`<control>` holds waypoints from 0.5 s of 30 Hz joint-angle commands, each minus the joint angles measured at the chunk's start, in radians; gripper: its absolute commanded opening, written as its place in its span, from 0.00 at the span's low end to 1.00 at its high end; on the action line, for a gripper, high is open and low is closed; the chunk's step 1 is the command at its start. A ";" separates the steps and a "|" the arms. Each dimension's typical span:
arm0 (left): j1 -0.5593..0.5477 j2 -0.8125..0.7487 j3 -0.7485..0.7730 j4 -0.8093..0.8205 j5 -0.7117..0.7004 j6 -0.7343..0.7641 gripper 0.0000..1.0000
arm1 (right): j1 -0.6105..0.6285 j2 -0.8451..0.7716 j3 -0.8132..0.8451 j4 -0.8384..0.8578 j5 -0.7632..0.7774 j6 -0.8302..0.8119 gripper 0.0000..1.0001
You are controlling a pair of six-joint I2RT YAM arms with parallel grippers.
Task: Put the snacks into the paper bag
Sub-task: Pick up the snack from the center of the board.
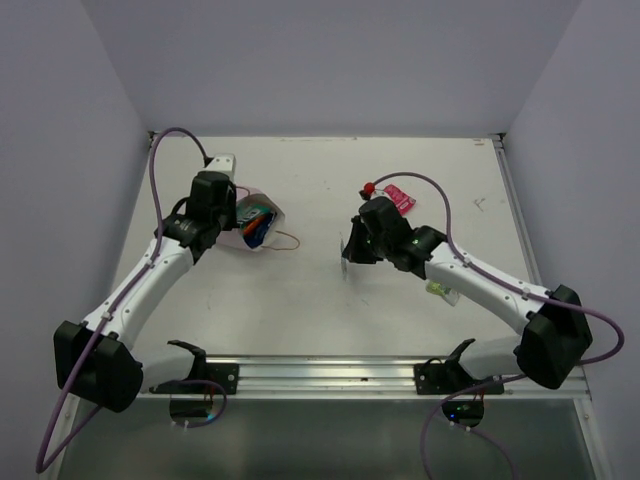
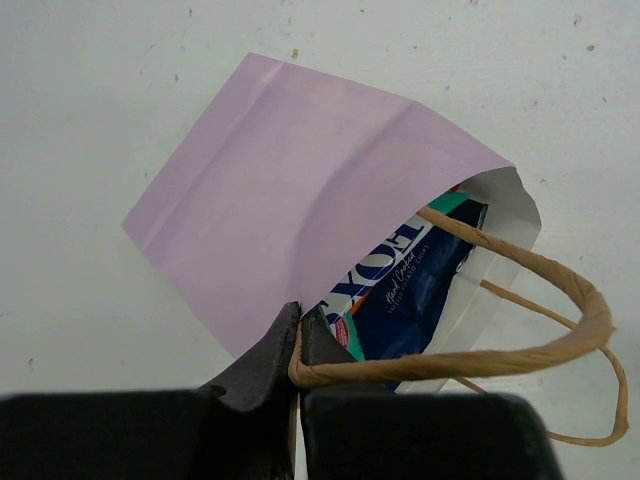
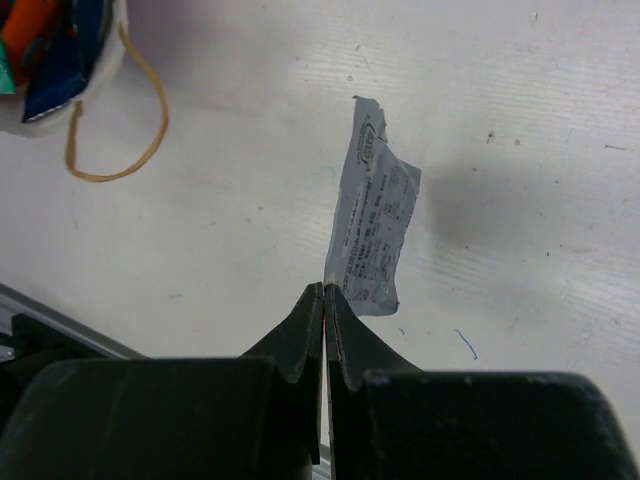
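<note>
The left hand (image 2: pixel 300 322) is pinched shut on the rim of the paper bag (image 2: pixel 290 170), whose open mouth shows dark blue (image 2: pixel 410 290), teal-green (image 2: pixel 452 203) and orange (image 3: pixel 25 35) packets inside. The right hand (image 3: pixel 326 295) is clamped on the silver-grey packet (image 3: pixel 372 220). The pink-red (image 1: pixel 400 197) and yellow-green (image 1: pixel 440 290) packets lie on the counter (image 1: pixel 300 320).

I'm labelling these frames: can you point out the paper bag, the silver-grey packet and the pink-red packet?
paper bag (image 2: pixel 290 190): left wrist view, on its pink outer face.
silver-grey packet (image 3: pixel 375 225): right wrist view, on its printed middle.
pink-red packet (image 1: pixel 400 198): top external view, on its visible middle.
</note>
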 commanded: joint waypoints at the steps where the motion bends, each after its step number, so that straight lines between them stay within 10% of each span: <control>1: 0.008 0.003 0.061 0.013 -0.007 -0.040 0.00 | 0.004 -0.070 0.052 -0.025 0.007 0.053 0.00; 15: 0.008 0.038 0.087 -0.004 0.082 -0.117 0.00 | 0.003 -0.122 0.171 0.183 -0.060 0.158 0.00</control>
